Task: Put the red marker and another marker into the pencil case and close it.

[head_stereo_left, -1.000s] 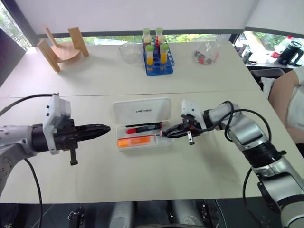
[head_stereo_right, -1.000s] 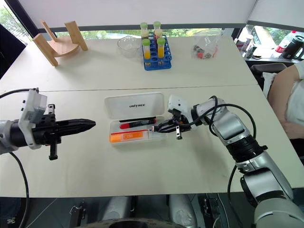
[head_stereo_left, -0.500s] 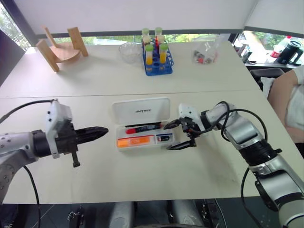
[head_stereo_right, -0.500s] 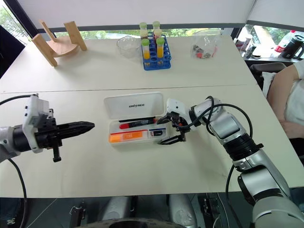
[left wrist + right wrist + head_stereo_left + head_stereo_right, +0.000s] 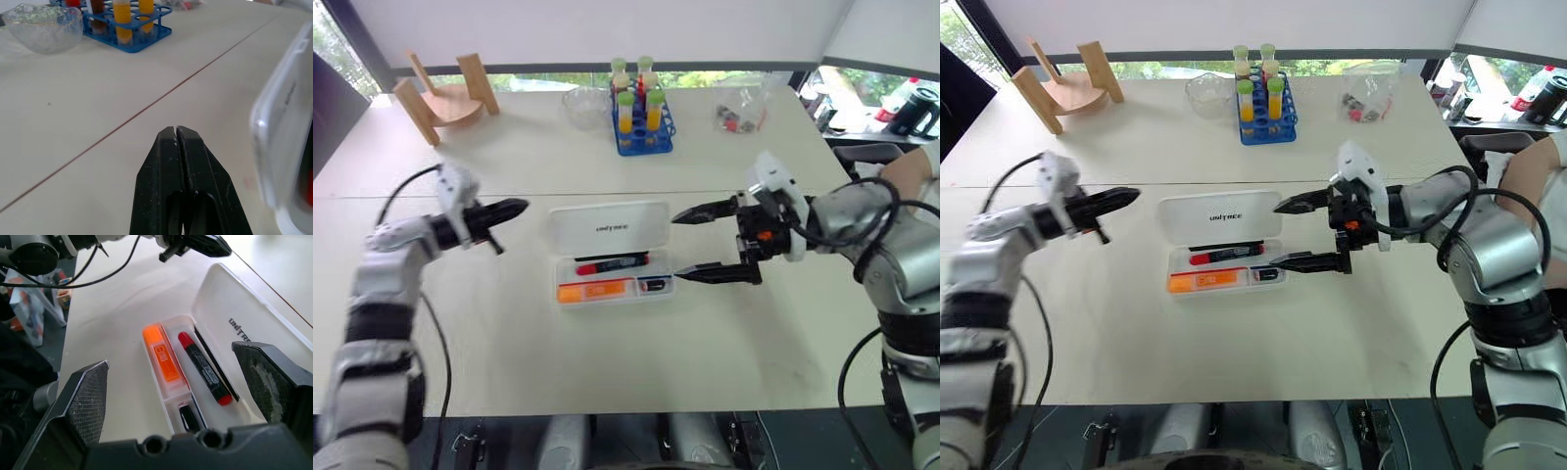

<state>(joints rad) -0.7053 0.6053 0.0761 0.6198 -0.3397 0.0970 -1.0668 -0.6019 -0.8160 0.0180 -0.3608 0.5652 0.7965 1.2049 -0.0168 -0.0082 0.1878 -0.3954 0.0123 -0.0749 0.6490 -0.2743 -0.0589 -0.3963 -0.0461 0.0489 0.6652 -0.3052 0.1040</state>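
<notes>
Right gripper (image 5: 701, 243) spread wide, empty, white hinged pencil case (image 5: 610, 228) open, red marker (image 5: 611, 263), orange highlighter (image 5: 597, 290) inside.

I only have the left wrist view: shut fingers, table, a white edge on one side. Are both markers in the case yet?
Observer: Yes. The red marker and the orange highlighter both lie inside the case.
Operator: Is the lid down?
Observer: No, it is open, tilted back from the tray.
Operator: Where is the right gripper?
Observer: The right gripper is open and empty, beside the case's end opposite the left gripper.
</notes>
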